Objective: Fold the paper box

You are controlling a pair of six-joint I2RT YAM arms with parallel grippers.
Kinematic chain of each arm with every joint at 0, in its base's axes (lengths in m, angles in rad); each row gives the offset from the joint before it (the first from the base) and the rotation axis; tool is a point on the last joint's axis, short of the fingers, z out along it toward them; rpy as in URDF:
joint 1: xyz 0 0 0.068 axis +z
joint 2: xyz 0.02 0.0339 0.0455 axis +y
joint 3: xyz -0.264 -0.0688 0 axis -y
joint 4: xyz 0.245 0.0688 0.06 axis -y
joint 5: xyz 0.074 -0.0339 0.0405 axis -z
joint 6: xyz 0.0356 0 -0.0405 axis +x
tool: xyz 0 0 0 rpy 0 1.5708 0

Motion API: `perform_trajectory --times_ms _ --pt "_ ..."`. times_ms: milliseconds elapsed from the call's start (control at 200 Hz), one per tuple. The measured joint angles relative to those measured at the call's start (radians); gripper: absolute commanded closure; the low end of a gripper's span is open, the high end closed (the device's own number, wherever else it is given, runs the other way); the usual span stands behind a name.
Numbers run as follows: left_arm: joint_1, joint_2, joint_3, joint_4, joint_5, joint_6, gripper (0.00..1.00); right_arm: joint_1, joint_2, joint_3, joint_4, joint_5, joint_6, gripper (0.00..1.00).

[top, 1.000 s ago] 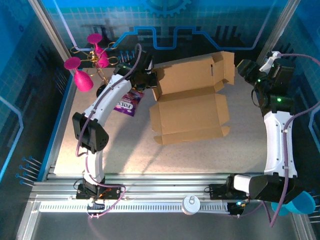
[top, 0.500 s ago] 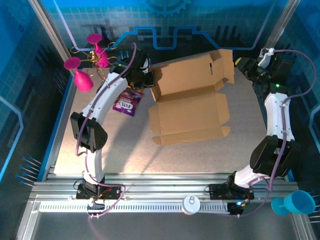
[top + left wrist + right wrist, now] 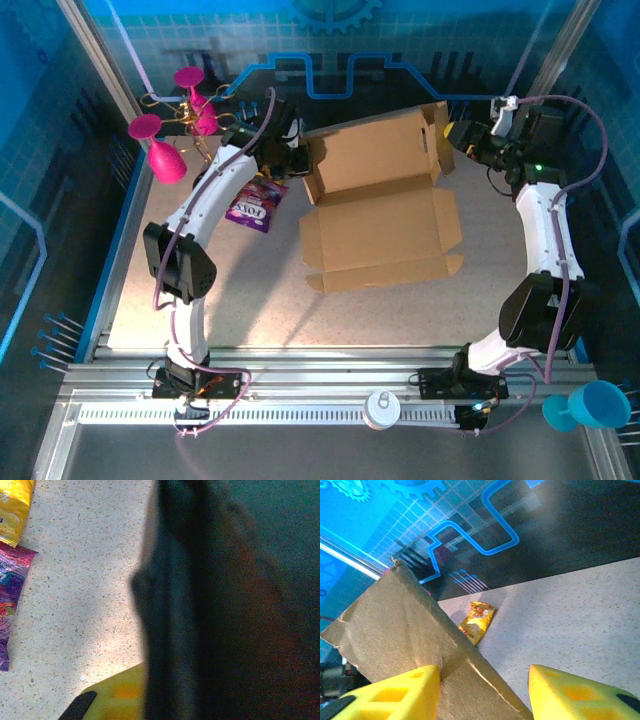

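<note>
The paper box [image 3: 380, 235] lies in the middle of the counter [image 3: 240, 300], its long axis running left to right between the two arms. Its base panel is flat and its far panel is tilted up along the crease. The left hand [image 3: 297, 158] sits at the left end of that raised panel. It is clenched, and from above it looks to be pinching the cardboard there. Its wrist camera is mostly blocked by a dark, close surface, with a purple packet [image 3: 10, 605] off to the side on the counter. The right hand [image 3: 458, 135] is at the opposite end, level with the side flap [image 3: 455, 128] of the raised panel. It is released: in the right wrist view its yellow fingers [image 3: 395, 692] stand well apart, with the flap's edge slanting down between them and lying closer to one finger than the other. A yellow snack packet [image 3: 477, 620] lies on the counter beyond the flap. The coming move probably turns on this end flap, and the right hand is clearly the nearer one. The flap already lies inside its gap, so the hand likely needs to close on it or push it inward to the left while the left hand steadies the panel.
</note>
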Motion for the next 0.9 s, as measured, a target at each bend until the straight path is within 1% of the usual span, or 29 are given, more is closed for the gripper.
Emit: perform_trajectory --times_ms 65,130,240,345,475,560,620,680,740,815,901 --pt "0.0 0.0 0.0 0.0 0.001 0.007 1.0 -0.005 0.002 0.013 -0.008 -0.001 -0.013 0.44" --pt "0.0 0.0 0.0 0.0 0.004 0.021 1.0 -0.016 0.003 0.026 -0.005 -0.019 -0.019 0.43" --pt "0.005 0.0 0.0 -0.001 0.022 0.04 1.0 -0.043 0.01 0.038 0.024 -0.089 -0.021 0.45" --pt "0.017 0.0 0.0 0.0 0.043 0.056 1.0 -0.046 0.024 0.037 0.063 -0.162 -0.012 0.44" --pt "0.041 0.0 0.0 0.0 0.079 0.083 1.0 -0.046 0.032 -0.008 0.149 -0.251 0.035 0.45" --pt "0.053 0.001 0.0 -0.002 0.094 0.101 1.0 -0.046 0.05 -0.033 0.214 -0.312 0.089 0.47" --pt "0.06 0.003 0.0 -0.003 0.103 0.106 1.0 -0.045 0.069 -0.044 0.266 -0.349 0.135 0.47" --pt "0.062 0.006 0.0 -0.003 0.106 0.108 1.0 -0.04 0.077 -0.056 0.291 -0.367 0.161 0.48" --pt "0.062 0.012 0.0 -0.003 0.11 0.108 1.0 -0.031 0.077 -0.057 0.284 -0.371 0.156 0.49" --pt "0.061 0.019 0.0 -0.003 0.114 0.108 1.0 -0.01 0.074 -0.047 0.238 -0.365 0.114 0.5" --pt "0.062 0.024 0.0 -0.005 0.114 0.108 1.0 0.016 0.065 -0.037 0.179 -0.341 0.055 0.49"
